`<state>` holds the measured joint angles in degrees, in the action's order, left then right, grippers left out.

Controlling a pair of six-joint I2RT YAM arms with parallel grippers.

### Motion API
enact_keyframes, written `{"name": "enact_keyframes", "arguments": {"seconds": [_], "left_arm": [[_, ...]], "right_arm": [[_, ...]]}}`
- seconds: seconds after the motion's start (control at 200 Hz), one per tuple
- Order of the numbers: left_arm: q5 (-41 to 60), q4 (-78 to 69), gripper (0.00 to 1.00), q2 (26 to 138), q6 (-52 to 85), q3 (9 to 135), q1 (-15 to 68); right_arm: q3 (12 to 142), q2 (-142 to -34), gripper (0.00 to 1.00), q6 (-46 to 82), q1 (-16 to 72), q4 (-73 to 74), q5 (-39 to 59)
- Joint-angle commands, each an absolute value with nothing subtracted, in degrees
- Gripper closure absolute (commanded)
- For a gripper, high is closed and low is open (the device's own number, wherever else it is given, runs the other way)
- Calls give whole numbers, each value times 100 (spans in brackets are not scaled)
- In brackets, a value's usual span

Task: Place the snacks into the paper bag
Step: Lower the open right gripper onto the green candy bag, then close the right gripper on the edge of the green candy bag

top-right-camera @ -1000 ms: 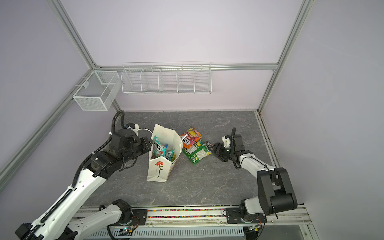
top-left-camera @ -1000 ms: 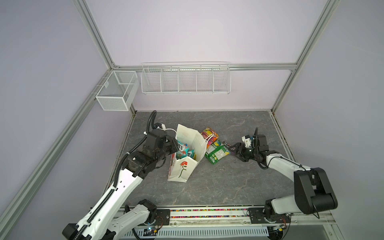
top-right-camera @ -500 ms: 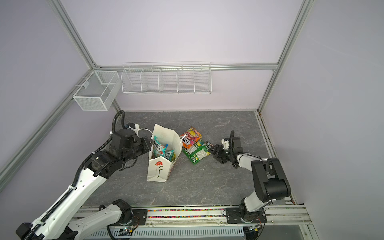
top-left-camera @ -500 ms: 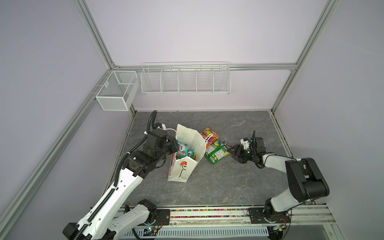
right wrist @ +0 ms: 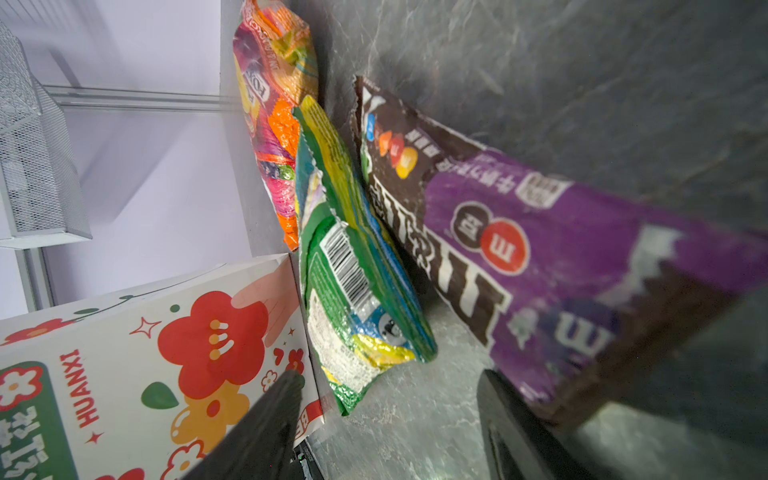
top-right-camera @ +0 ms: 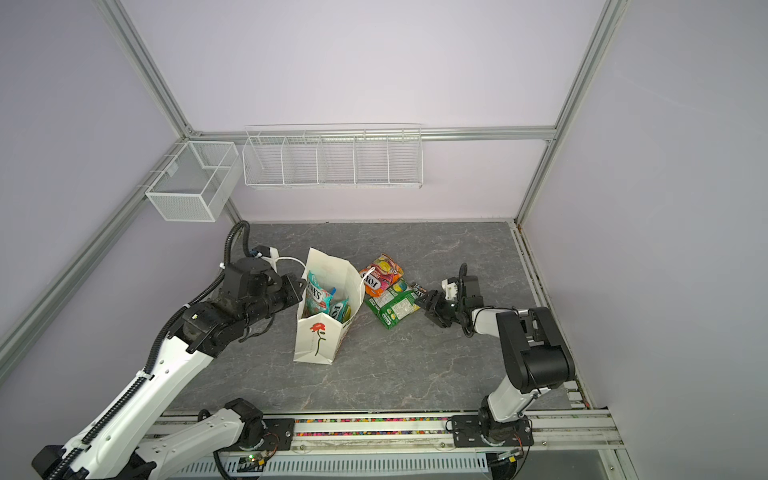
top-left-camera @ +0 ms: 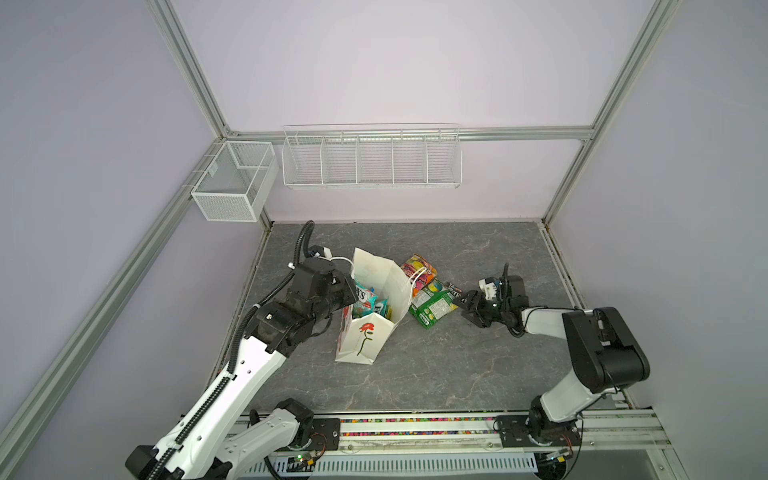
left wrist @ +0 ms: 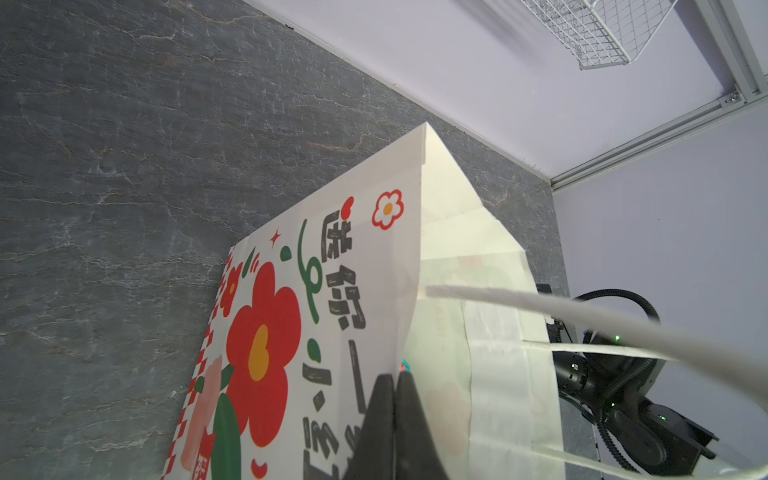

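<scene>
2 white arms (top-left-camera: pixel 232 386), black joints (top-left-camera: pixel 602 353)

High stereo overviews (near-identical); close wrist views, paper bag (left wrist: pixel 374 257) in both.

Standing here, the paper bag's (top-left-camera: pixel 365 336) walls hide all but the tops of the teal packets (top-left-camera: pixel 365 296) inside. In both top views the purple packet (top-left-camera: pixel 452 286) is a sliver beside the right gripper (top-left-camera: pixel 463 305), too small to read. In the right wrist view its near end blurs and runs off the edge, and the green packet overlaps the orange one, but I can tell them apart.
</scene>
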<state>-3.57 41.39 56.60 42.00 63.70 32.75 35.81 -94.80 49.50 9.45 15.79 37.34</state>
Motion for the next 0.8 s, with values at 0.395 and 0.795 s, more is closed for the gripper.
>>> {"name": "enact_keyframes", "arguments": {"seconds": [0.395,0.795], "left_arm": [[-400,4017,100,5602,4228,6337,3305],[-399,4026,100,5606,4221,6344,3305]], "right_arm": [[3397,-10219,37,5409,932,2625,3863],[3386,-10657,48,5567,1002,3073,3864]]}}
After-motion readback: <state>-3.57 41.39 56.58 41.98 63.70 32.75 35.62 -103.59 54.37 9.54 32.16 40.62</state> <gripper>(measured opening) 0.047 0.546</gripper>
